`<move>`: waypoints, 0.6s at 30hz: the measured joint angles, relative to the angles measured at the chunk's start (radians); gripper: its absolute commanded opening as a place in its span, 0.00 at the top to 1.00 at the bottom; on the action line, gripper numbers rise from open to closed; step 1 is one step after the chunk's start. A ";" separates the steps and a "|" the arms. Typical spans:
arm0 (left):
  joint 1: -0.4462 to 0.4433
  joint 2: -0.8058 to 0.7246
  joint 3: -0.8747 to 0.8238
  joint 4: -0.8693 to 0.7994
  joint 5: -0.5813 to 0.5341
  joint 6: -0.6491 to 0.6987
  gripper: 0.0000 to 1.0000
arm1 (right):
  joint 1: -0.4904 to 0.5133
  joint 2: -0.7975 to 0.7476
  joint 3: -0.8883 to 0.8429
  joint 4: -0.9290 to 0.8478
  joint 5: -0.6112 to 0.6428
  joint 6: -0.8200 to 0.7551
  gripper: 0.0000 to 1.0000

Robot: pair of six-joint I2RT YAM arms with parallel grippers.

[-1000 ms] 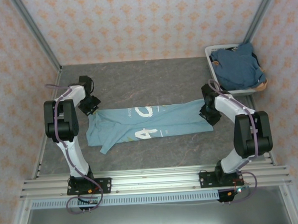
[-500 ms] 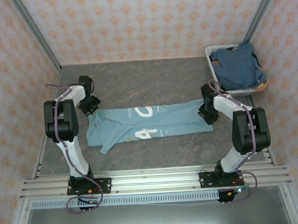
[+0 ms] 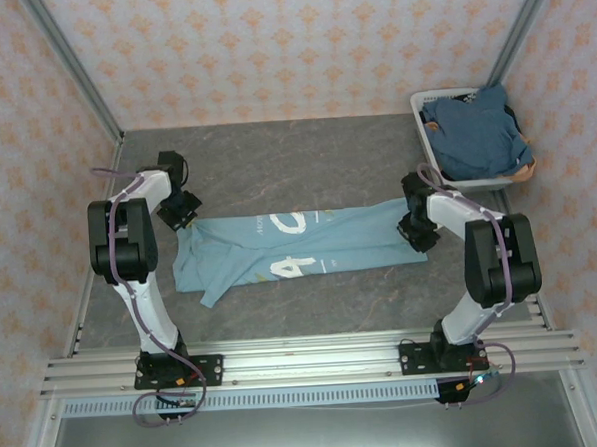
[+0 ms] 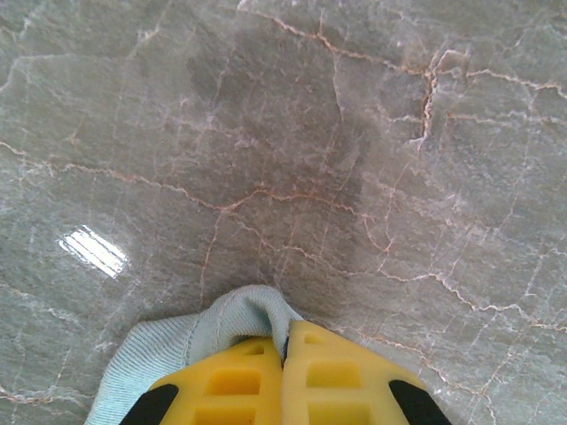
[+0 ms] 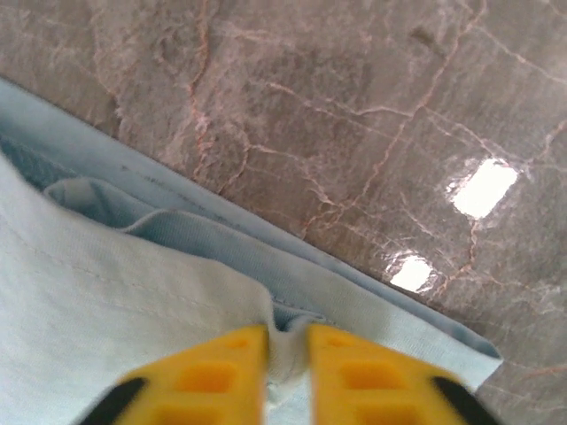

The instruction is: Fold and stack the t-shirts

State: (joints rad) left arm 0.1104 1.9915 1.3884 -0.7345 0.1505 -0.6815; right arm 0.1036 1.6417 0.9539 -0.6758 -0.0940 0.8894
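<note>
High rear overhead view of whole table (image 3: 305, 153); close downward wrist views at shared t-shirt (image 3: 349, 237) ends.

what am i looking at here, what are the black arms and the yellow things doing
Two robot arms are bolted at the near edge of a grey marbled table. The wide picture comes from a fixed camera above and behind them. The two close-ups come from a camera on each wrist, and the yellow parts are that arm's fingers. A light blue t-shirt with white letters lies stretched out between the arms. The left tool is pinched shut on one end of it, and the right tool is closed on the cloth at the other end. Darker blue t-shirts sit in a white basket at the far right.
</note>
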 measured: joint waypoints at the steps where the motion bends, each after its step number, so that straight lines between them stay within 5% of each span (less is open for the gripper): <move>1: 0.000 0.000 0.000 0.000 0.000 0.000 1.00 | 0.000 0.000 0.000 0.000 0.005 -0.002 1.00; 18: 0.000 0.000 0.000 0.000 -0.005 -0.005 1.00 | 0.000 -0.164 -0.014 -0.113 0.070 -0.011 1.00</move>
State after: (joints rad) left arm 0.1104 1.9915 1.3884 -0.7349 0.1455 -0.6868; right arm 0.1036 1.4776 0.9398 -0.7883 -0.0238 0.8783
